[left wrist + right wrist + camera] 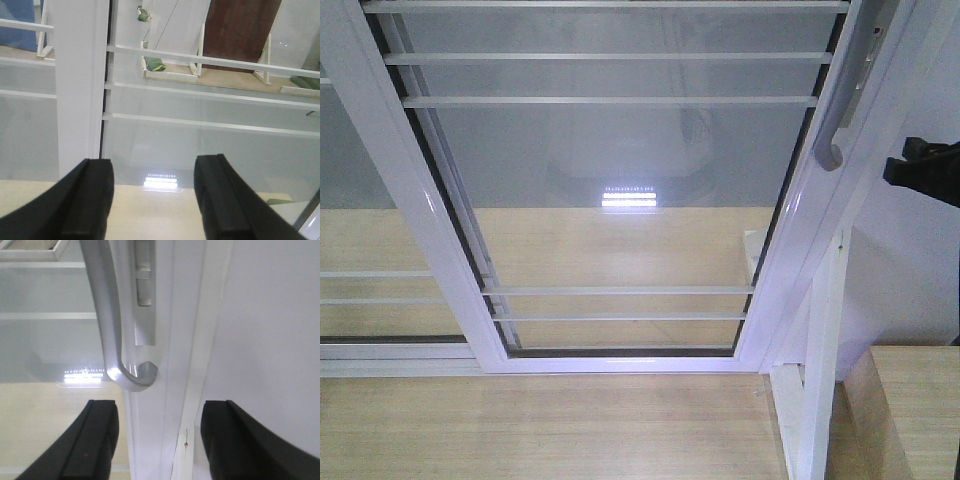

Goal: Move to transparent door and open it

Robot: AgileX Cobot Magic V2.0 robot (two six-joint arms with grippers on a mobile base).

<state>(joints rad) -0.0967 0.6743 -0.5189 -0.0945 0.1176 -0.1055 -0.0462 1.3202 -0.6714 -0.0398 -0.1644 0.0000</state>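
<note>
The transparent door (620, 180) fills the front view: clear glass in a white frame with thin white bars. Its curved J-shaped handle (832, 125) sits on the right stile. My right gripper (925, 170) shows as a black shape just right of the handle. In the right wrist view it (160, 412) is open, the door stile (150, 440) runs between its fingers, and the handle's hooked end (135, 377) lies just ahead, untouched. My left gripper (155, 170) is open and empty, facing the glass beside a white stile (80, 90).
A second glass panel (380, 230) without a handle overlaps on the left. A white frame post (820, 380) stands right of the door. A wooden box (910, 410) is at the lower right, on wooden floor (520, 420). White frames (167, 75) stand beyond the glass.
</note>
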